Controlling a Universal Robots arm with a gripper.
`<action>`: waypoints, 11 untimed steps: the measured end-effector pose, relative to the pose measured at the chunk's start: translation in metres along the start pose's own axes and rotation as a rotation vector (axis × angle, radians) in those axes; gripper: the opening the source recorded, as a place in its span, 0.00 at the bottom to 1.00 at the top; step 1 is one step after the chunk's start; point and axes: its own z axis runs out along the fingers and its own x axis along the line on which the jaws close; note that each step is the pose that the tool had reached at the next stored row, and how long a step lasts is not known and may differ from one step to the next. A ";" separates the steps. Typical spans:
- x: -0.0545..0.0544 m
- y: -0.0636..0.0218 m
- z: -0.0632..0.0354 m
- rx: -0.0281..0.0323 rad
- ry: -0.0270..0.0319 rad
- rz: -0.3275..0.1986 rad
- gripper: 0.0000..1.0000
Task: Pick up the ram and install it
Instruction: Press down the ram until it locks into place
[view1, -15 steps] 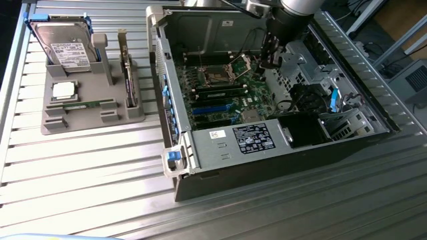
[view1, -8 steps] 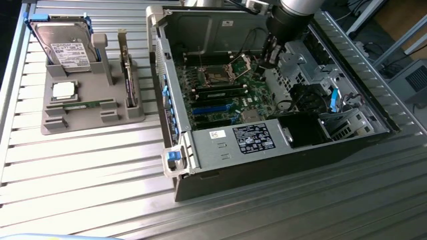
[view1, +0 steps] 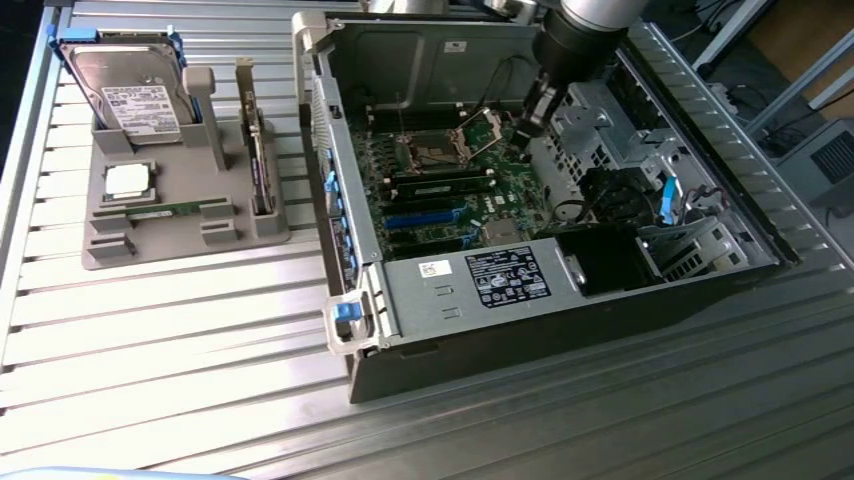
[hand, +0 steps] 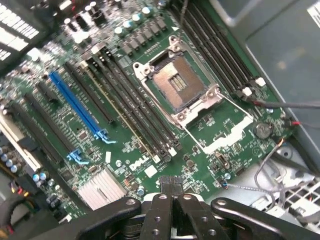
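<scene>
Gripper: the black two-fingered gripper (hand: 171, 192) is hanging clenched and empty over the green motherboard (hand: 165, 115).
Ram: the long thin green ram stick (view1: 170, 211) is lying in the grey holder (view1: 180, 235), well apart toward the exterior view's left, long axis across.

Ribbed metal surface (view1: 174, 330), dull sheen; computer case (view1: 441, 300) bare matt sheet metal; motherboard (hand: 215, 130) glossy green; fingers (hand: 161, 207) matt black.
</scene>
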 end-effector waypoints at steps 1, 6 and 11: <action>0.000 0.0000 0.0001 0.0007 -0.0002 0.017 0.10; 0.000 0.0000 0.0003 0.0052 -0.0009 0.124 0.10; 0.000 0.0000 0.0005 0.0107 -0.0018 0.254 0.10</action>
